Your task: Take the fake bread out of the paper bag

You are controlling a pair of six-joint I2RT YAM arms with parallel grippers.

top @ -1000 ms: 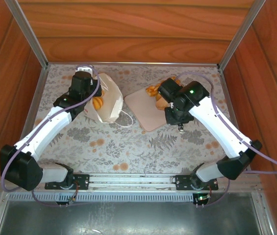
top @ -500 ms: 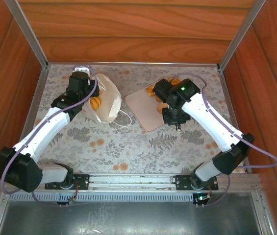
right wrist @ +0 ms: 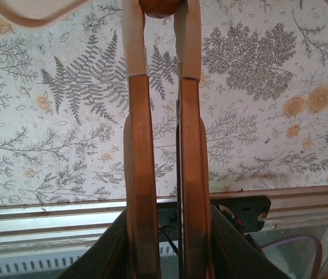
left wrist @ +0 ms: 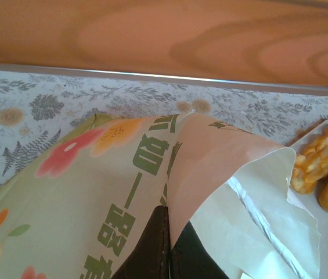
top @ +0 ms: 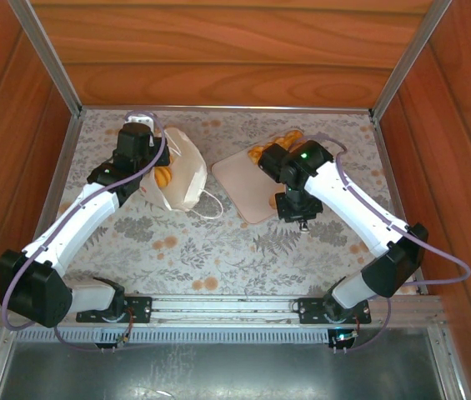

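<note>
- Right wrist view: the right end effector (right wrist: 159, 14) stands narrow, its tips pinched on a brown roll (right wrist: 159, 4). It is over the floral counter (right wrist: 256, 116), just off a corner of the beige tray (right wrist: 24, 14).
- In the left wrist view, the left end effector (left wrist: 168, 244) is clamped tight on the rim of the paper bag (left wrist: 111, 186).
- Top external view: an orange piece (top: 164, 176) lies inside the bag's open mouth, and more fake bread (top: 270, 151) sits on the tray's far corner.

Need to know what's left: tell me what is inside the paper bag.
A golden piece of fake bread shows in the mouth of the paper bag, whose rim the left hand pinches. Anything deeper is covered by the paper wall.
</note>
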